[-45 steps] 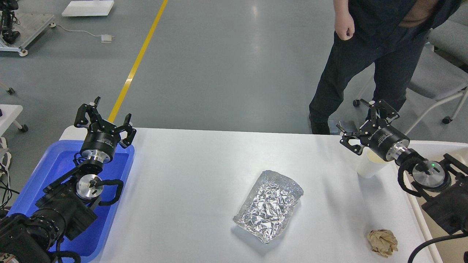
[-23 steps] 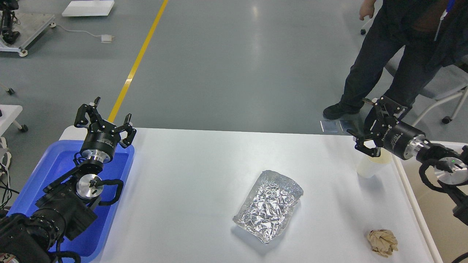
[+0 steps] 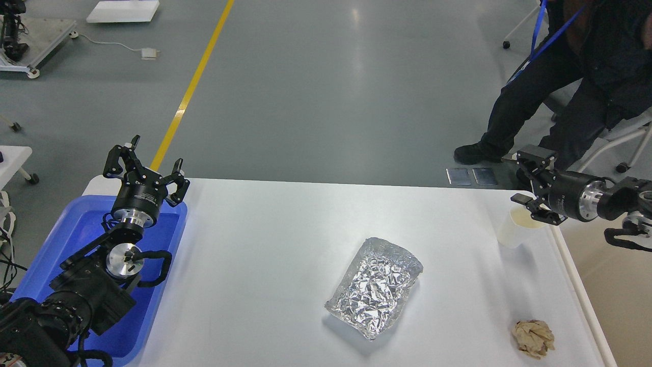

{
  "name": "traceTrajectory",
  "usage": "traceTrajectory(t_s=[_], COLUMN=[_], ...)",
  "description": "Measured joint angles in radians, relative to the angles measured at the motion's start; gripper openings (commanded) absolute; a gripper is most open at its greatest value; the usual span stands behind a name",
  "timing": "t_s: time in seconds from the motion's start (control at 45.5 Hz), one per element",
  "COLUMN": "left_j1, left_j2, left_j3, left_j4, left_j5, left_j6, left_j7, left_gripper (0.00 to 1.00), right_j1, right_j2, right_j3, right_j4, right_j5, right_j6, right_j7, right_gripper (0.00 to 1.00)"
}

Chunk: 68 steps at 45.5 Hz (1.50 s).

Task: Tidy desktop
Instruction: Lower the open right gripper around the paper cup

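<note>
The white desktop (image 3: pixel 265 239) holds a crumpled foil pouch (image 3: pixel 374 288) in the middle, a white paper cup (image 3: pixel 512 232) at the far right, and a crumpled brown paper ball (image 3: pixel 533 337) at the near right. My left gripper (image 3: pixel 145 164) is open and empty, raised over the far end of the blue tray (image 3: pixel 66 239). My right gripper (image 3: pixel 524 176) is open and empty. It points left, well above the cup's rim, with its lower finger clear of the rim.
A beige bin with a white rim (image 3: pixel 575 290) runs along the table's right edge. A person in dark clothes (image 3: pixel 570 92) sits on a chair beyond the far right corner. A yellow line (image 3: pixel 193 86) crosses the grey floor.
My right arm has swung out to the right, and its gripper has turned to point left well above the cup. The person has moved right and sat down. My left arm has not moved.
</note>
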Motion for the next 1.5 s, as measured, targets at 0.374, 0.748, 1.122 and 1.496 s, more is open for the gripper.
traceTrajectory(t_s=[0.374, 0.748, 1.122, 1.496], left_j1=[0.000, 0.000, 0.000, 0.000], left_j2=[0.000, 0.000, 0.000, 0.000], left_j3=[0.000, 0.000, 0.000, 0.000], left_j4=[0.000, 0.000, 0.000, 0.000], left_j5=[0.000, 0.000, 0.000, 0.000], left_j6=[0.000, 0.000, 0.000, 0.000], left_j7=[0.000, 0.000, 0.000, 0.000], left_gripper=[1.00, 1.00, 1.00, 1.00], right_j1=[0.086, 0.095, 0.081, 0.058], right_j2=[-0.038, -0.015, 0.098, 0.169], right_j3=[-0.348, -0.505, -0.618, -0.674], right_j4=[-0.011, -0.065, -0.215, -0.343], right_j5=[-0.148, -0.222, -0.239, -0.238], right_j6=[-0.220, -0.375, -0.452, -0.468], right_j7=[0.116, 0.170, 0.212, 0.260], right_gripper=[1.00, 1.00, 1.00, 1.00])
